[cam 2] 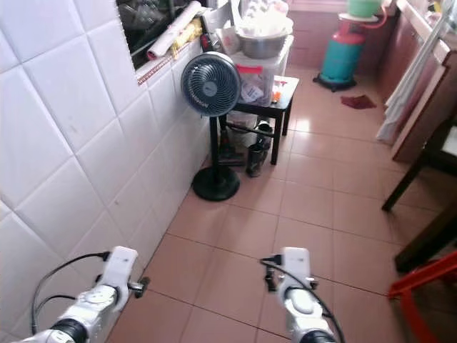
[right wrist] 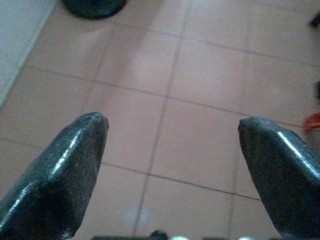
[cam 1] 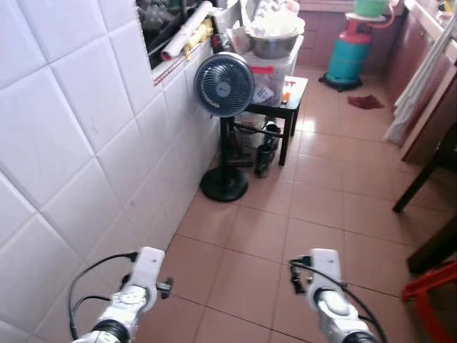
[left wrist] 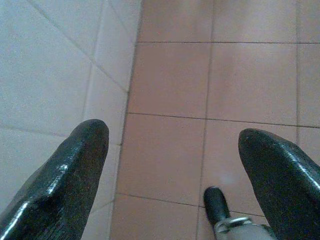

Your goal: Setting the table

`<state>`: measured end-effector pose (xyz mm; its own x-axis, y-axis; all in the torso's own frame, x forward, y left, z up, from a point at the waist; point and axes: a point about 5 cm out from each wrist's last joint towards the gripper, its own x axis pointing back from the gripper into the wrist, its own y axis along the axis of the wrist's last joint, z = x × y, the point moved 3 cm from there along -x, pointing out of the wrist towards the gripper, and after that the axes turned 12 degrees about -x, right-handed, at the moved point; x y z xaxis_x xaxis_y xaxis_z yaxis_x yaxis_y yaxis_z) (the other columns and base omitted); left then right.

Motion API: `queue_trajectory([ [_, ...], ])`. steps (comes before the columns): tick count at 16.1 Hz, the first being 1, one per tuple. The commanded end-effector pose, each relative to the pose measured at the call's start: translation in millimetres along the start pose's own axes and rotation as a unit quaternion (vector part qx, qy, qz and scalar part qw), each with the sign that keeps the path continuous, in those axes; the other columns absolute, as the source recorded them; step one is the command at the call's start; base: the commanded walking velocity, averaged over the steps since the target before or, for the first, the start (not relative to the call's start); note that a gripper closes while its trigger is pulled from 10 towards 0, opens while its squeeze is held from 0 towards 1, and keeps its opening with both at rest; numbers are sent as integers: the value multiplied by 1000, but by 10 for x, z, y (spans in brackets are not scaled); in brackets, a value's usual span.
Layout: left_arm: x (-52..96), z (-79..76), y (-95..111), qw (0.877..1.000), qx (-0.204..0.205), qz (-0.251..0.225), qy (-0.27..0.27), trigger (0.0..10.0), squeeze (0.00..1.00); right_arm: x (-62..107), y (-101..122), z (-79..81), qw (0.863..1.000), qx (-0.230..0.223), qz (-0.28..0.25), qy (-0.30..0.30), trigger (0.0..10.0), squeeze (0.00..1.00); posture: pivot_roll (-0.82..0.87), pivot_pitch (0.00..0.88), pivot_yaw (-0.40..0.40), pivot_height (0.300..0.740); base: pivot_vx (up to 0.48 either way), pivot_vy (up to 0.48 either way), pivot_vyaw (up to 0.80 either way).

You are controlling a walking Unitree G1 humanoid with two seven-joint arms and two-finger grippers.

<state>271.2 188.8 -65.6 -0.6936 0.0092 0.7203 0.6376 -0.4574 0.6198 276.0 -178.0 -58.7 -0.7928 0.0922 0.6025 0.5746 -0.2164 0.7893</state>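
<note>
Robot in a tiled kitchen, nothing carried.
Left hand [left wrist: 170, 145] and right hand [right wrist: 172, 135] open, empty above floor. Tableware: none identifiable. Probably searching; next, approach the bench [cam 1: 296, 89] beside the fan [cam 1: 223, 84].

red stool [cam 1: 434, 296] cut off at right edge, dark table leg [cam 1: 423, 179] cropped, shelf clutter [cam 1: 171, 21] indistinct
</note>
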Motion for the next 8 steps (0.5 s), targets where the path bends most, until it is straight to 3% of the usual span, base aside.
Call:
queue_trajectory([
  [1, 5, 91, 18, 1000, -10, -5, 10, 10000, 0, 0, -22, 48, 1000, -7, 6, 3, 10000, 0, 81, 0, -1, 740, 0, 0, 0],
  [6, 2, 78, 38, 1000, -1, -10, 3, 10000, 0, 4, -36, 42, 1000, -8, 7, 2, 10000, 0, 76, 0, 0, 740, 0, 0, -96],
  [8, 2, 67, 31, 1000, 3, -9, 0, 10000, 0, 5, -39, 40, 1000, -7, 8, 3, 10000, 0, 75, 0, -1, 740, 259, 0, 0],
])
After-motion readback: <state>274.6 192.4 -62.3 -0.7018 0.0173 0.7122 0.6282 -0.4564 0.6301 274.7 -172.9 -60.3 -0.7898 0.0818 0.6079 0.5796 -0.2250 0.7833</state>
